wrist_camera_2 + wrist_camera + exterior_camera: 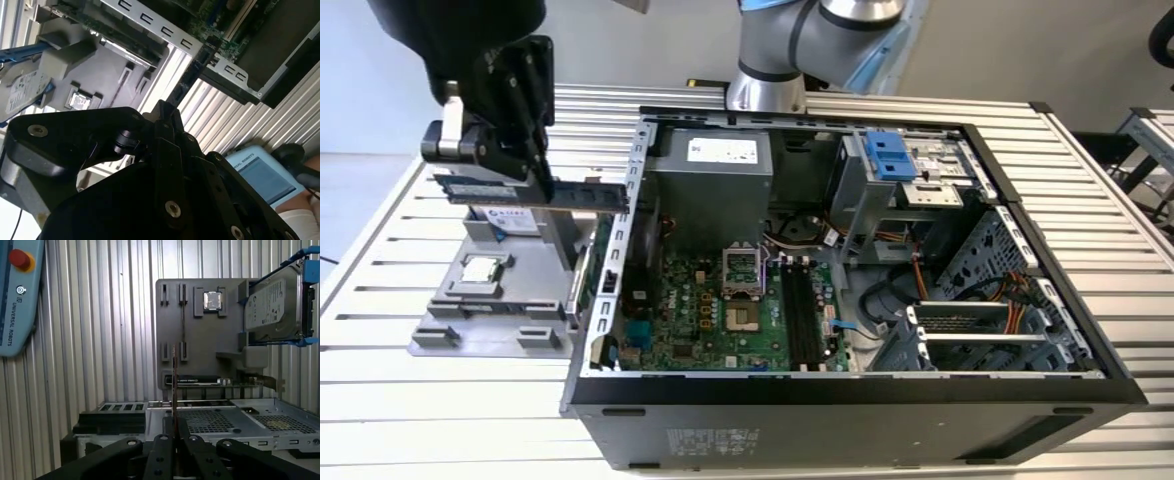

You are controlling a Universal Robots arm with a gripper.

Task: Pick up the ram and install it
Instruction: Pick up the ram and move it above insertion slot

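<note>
An open desktop computer case (854,410) is lying on its side across the middle of the slatted worktop (427,420), its dark wall facing the worktop's near edge. Inside it, a green motherboard (707,320) is lying flat, with black memory slots (807,315) running near to far just beside the processor socket (744,270).

Toward the worktop's edge on the exterior view's left, a grey fixture tray (460,305) is sitting just beside the case. It is carrying a square silver processor chip (483,268) and, farther back, a hard drive in a blue frame (507,217).

Above the far part of that tray, the end effector (523,172) is clenching the ram (587,195). It is holding the stick in the air with its long side level, one end reaching close to the case's wall.

In the first wrist view the ram (174,370) is showing edge-on, rising from between the black fingers (162,440), with the tray (200,340), the chip (212,300) and the drive (272,305) lying beyond it. A pale blue teach pendant (17,290) is being held by a person at the worktop's near side, well apart from the tray.

At the worktop's far edge, the arm's silver base (767,90) is standing behind the case.
</note>
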